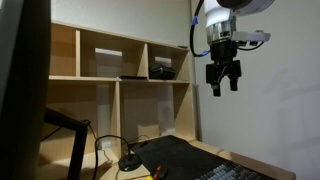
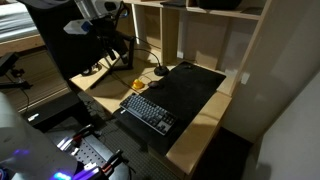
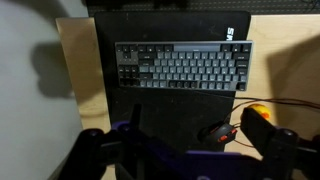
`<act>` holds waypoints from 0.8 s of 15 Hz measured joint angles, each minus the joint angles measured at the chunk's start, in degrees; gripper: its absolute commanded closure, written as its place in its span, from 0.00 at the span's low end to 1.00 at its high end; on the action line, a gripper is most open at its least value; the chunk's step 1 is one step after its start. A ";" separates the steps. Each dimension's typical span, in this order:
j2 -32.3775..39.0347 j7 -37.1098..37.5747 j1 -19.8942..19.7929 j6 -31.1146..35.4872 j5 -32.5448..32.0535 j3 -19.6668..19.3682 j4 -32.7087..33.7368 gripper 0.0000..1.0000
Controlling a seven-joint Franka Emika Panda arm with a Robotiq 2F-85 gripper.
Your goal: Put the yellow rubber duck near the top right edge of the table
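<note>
The yellow rubber duck (image 2: 138,86) sits on the light wooden table (image 2: 200,125), by the edge of the black mat (image 2: 190,85). In the wrist view the duck (image 3: 257,109) shows at the right, partly hidden behind one finger. My gripper (image 1: 222,78) hangs high above the table, open and empty. It also shows in an exterior view (image 2: 121,50) and in the wrist view (image 3: 195,135). The duck lies well below the fingers and is not touched.
A grey keyboard (image 3: 183,66) lies on the mat, also seen in an exterior view (image 2: 148,110). A black mouse with red marks (image 3: 218,132) and cables lie near the duck. A tall light-wood shelf unit (image 1: 120,70) stands behind the table.
</note>
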 measured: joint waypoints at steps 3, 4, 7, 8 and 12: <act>0.00 -0.06 0.21 2.48 0.01 -0.02 -0.35 0.00; 0.00 -0.05 0.21 2.50 0.02 -0.02 -0.34 0.00; 3.82 -4.89 1.84 3.57 3.93 -1.05 -0.29 0.00; 6.29 -6.63 3.08 5.13 5.84 -1.28 -0.35 0.00; 16.11 -13.20 8.80 8.15 12.78 -1.19 0.20 0.00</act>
